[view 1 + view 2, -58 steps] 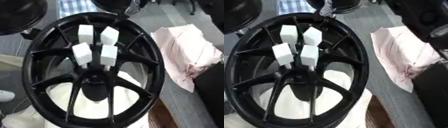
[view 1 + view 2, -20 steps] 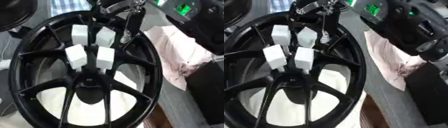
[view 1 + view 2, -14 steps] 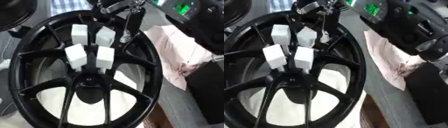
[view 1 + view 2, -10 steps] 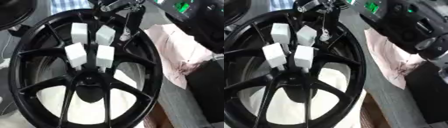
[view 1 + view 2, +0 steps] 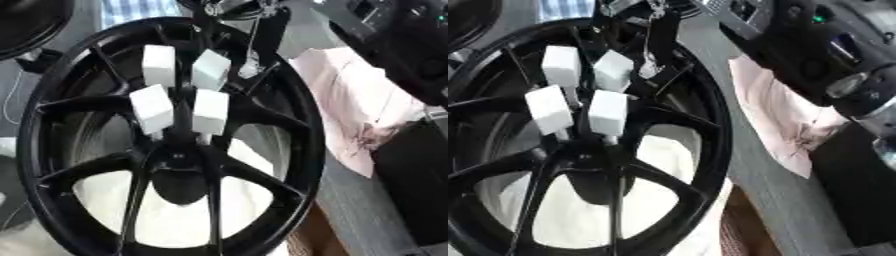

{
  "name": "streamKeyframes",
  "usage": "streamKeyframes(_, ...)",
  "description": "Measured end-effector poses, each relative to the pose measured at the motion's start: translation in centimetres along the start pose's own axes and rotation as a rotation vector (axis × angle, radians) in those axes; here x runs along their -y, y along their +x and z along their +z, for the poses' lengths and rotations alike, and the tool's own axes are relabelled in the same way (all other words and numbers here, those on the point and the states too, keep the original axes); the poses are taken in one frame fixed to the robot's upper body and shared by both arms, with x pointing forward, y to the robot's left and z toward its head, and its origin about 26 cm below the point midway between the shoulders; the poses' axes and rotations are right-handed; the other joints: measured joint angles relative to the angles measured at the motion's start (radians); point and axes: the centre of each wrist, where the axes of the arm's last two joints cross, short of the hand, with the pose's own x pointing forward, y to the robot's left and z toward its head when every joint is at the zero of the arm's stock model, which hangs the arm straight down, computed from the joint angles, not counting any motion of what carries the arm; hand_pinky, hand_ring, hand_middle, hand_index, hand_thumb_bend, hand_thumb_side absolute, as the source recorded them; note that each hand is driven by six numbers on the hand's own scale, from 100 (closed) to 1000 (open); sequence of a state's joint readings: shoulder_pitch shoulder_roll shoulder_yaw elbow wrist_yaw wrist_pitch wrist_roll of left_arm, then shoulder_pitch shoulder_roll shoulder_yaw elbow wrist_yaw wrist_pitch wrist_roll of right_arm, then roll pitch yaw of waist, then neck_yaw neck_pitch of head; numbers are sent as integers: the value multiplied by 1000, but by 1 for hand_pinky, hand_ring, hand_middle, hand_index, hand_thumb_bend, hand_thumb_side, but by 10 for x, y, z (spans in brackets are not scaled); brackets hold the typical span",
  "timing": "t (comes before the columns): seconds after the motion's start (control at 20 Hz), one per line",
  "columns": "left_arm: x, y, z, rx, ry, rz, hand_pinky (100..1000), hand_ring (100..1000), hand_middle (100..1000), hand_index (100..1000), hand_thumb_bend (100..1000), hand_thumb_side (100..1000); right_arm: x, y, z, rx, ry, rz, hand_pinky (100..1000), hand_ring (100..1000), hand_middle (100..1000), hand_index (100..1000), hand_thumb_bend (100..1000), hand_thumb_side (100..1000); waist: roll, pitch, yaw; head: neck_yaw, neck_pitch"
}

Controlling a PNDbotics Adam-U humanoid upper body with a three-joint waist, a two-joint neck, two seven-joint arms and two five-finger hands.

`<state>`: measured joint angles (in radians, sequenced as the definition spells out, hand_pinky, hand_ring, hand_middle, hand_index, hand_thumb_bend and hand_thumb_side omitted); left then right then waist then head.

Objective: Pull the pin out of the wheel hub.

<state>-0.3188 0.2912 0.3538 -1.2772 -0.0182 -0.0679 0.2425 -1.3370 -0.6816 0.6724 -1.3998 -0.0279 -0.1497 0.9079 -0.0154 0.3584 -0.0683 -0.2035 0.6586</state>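
A large black spoked wheel (image 5: pixel 52 150) lies in front of me, filling most of both views. Several white block-shaped pins stand around its hub (image 5: pixel 179 155): an upper-left pin (image 5: pixel 158 66), an upper-right pin (image 5: pixel 211 70), and a lower pair (image 5: pixel 211 111). My right hand (image 5: pixel 267 30) comes in from the upper right and hangs over the wheel's far rim. Its fingers point down just right of the upper-right pin and hold nothing. The left hand does not show.
A pink cloth (image 5: pixel 350 105) lies right of the wheel. My bulky black right forearm (image 5: pixel 824 45) fills the upper right. Another black tyre (image 5: pixel 31 20) sits at the upper left. White padding (image 5: pixel 175 215) lies under the wheel, and a dark block (image 5: pixel 411 190) stands at right.
The right arm, already in view 2.9 s ago, has come in over the wheel's far rim. Over the last second the hand has stayed near the upper-right pin; the pins have not moved.
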Motion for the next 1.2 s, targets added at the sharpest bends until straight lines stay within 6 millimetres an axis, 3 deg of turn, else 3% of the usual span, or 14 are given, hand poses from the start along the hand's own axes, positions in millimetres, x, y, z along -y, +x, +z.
streamKeyframes(0.8,0,0,0,-1,-1,0,670,457,423,654,416,757,-2,2,-8,21,3,-85,814,780,617,752,370,169,-1,0,2,-1,8)
streamKeyframes(1.2,0,0,0,-2,-2,0,671,458,423,655,416,757,-2,5,-9,33,9,-101,800,760,570,709,302,100,-2,0,2,-1,9)
